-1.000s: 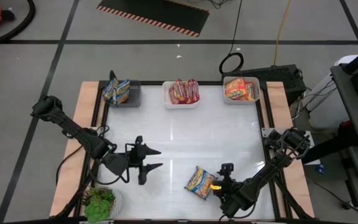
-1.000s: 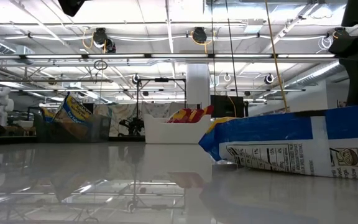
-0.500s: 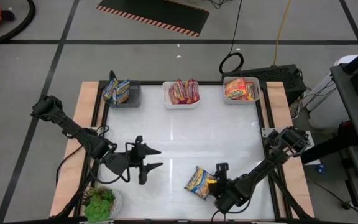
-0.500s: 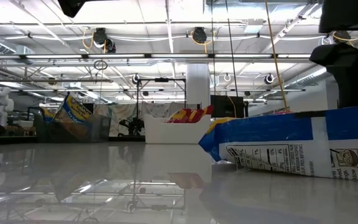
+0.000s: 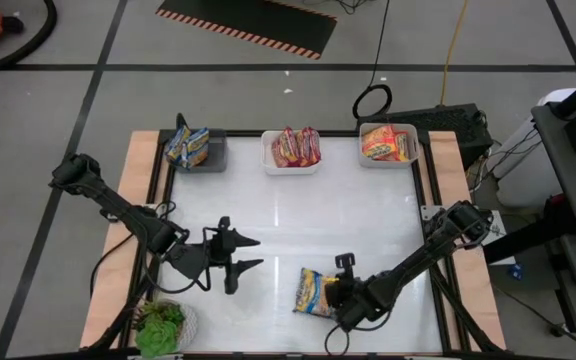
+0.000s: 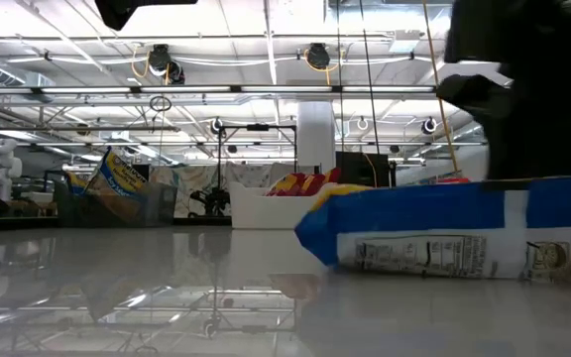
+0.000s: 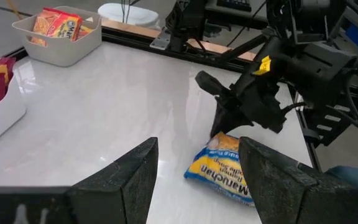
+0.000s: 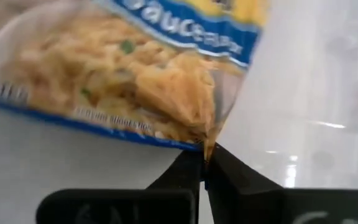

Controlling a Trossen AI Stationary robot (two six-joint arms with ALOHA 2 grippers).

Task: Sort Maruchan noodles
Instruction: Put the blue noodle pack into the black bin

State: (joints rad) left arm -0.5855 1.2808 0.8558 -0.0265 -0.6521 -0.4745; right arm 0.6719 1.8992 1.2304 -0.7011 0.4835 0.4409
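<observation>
One Maruchan noodles packet (image 5: pixel 313 292), blue and yellow, lies on the white table near the front edge, right of centre. It also shows in the low view (image 6: pixel 444 233) and the left wrist view (image 7: pixel 224 173). My right gripper (image 5: pixel 337 293) is shut on the packet's right-hand edge. To the left of it my left gripper (image 5: pixel 243 254) hovers above the table, open and holding nothing (image 7: pixel 194 186). Other packets stand in three bins along the far edge. My right gripper pinches the packet's right-hand edge (image 8: pixel 199 132) between its two fingertips (image 8: pixel 232 177). The wrapper puckers into a fold where they meet. The fingers slant down at it from the table's right side. The packet lies flat on the table (image 6: pixel 434 273).
Along the far edge stand a grey bin with blue packets (image 5: pixel 196 148), a white bin with red packets (image 5: pixel 291 150) and a bin with orange packets (image 5: pixel 388 143). A green leafy plant (image 5: pixel 161 325) sits at the near left corner. The table's middle is bare.
My right gripper has swung toward the table's left edge, onto the packet's right edge. The packet has slid a little leftward along the table and turned slightly, staying flat.
</observation>
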